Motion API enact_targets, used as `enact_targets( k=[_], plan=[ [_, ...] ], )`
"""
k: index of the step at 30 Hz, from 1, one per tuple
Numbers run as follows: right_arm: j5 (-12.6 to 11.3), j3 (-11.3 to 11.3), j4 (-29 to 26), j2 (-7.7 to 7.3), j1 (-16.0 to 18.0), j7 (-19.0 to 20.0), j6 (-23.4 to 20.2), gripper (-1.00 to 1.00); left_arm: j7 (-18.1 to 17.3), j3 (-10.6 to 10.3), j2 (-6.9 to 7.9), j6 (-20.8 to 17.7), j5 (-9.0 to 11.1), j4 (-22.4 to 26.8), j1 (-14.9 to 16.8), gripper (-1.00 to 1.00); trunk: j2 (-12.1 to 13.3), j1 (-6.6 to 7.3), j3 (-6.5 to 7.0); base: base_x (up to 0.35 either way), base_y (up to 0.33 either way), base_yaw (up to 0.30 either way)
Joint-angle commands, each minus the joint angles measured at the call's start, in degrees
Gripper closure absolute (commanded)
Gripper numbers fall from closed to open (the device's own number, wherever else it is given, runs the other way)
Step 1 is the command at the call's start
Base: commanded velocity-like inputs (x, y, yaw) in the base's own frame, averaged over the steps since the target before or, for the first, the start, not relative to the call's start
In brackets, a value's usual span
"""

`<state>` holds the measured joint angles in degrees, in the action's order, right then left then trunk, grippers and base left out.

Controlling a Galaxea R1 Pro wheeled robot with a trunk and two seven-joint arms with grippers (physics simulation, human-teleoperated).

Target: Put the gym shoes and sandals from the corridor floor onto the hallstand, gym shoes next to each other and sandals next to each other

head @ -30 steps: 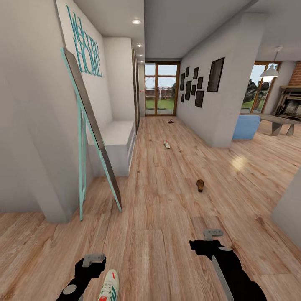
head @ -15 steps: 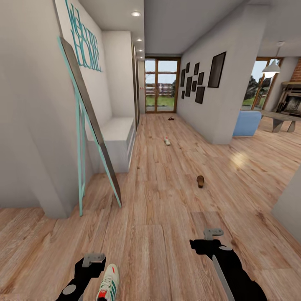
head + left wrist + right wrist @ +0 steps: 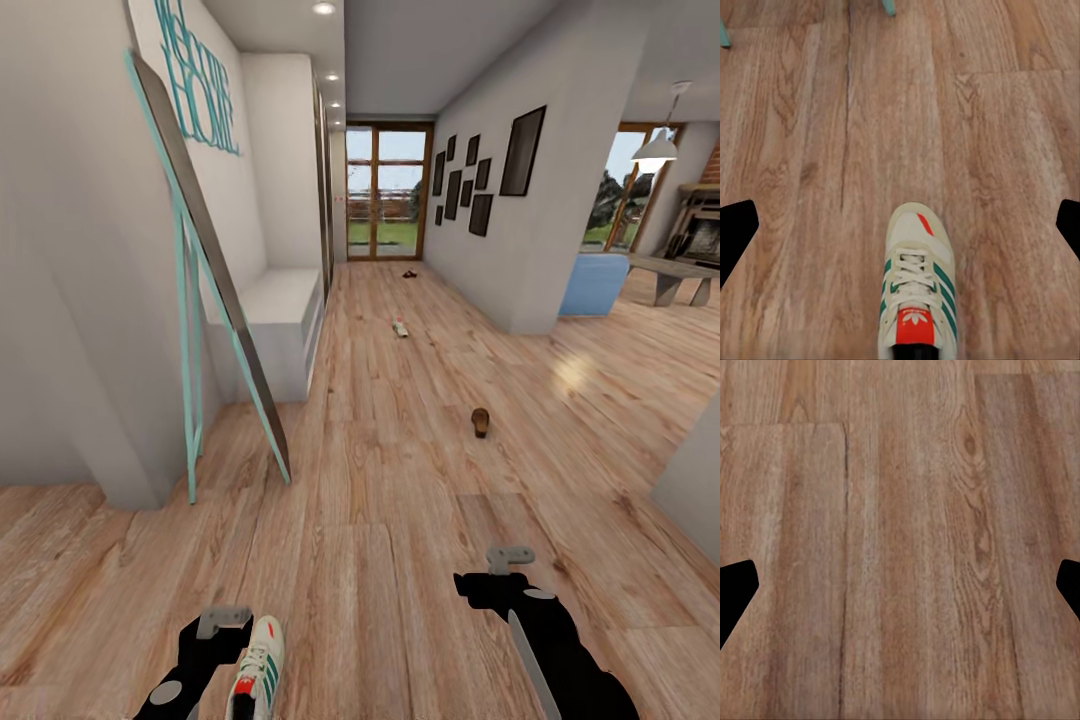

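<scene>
Gym shoe [image 3: 256, 672] on corridor floor [image 3: 400, 500] just beside left gripper [image 3: 222, 624], fingers spread, empty. View tilted down slightly since a second ago; shoes unmoved. Right gripper [image 3: 508, 560] spread too. No pick yet.

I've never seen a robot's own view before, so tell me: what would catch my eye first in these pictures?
Probably the white sneaker with green stripes, lying on the wood floor right beside the robot's left gripper. Next, the tall teal-framed mirror leaning on the left wall under big teal "welcome home" lettering. Farther down the corridor, a brown sandal and another sneaker lie scattered toward the glass door.
</scene>
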<state>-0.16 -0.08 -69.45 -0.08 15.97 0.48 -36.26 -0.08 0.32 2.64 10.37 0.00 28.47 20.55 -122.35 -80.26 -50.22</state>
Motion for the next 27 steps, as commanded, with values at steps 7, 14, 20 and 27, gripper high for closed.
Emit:
enact_targets(
  k=[7, 14, 20, 27],
  plan=[
    [0.0, 0.0, -0.1, -0.01, 0.0, 0.1, -0.3, -1.00, 0.0, 0.0, -0.01, 0.2, 0.0, 0.0, 0.0, -1.00, -2.8, -1.53, -1.98, 0.000, 0.000, 0.000],
    [0.0, 0.0, -0.1, -0.01, 0.0, 0.1, -0.3, -1.00, 0.0, 0.0, 0.00, 0.2, 0.0, 0.0, 0.0, -1.00, -5.7, -3.07, -3.89, 0.000, 0.000, 0.000],
    [0.0, 0.0, -0.1, -0.01, 0.0, 0.1, -0.3, -1.00, 0.0, 0.0, 0.00, 0.3, -0.1, 0.0, 0.0, -1.00, -8.1, -4.39, -5.54, 0.000, 0.000, 0.000],
    [0.0, 0.0, -0.1, -0.01, 0.0, 0.1, -0.3, -1.00, 0.0, 0.0, 0.05, 1.2, -0.1, 0.3, 0.1, -1.00, -10.9, -5.93, -7.45, 0.000, 0.000, 0.000]
  ],
)
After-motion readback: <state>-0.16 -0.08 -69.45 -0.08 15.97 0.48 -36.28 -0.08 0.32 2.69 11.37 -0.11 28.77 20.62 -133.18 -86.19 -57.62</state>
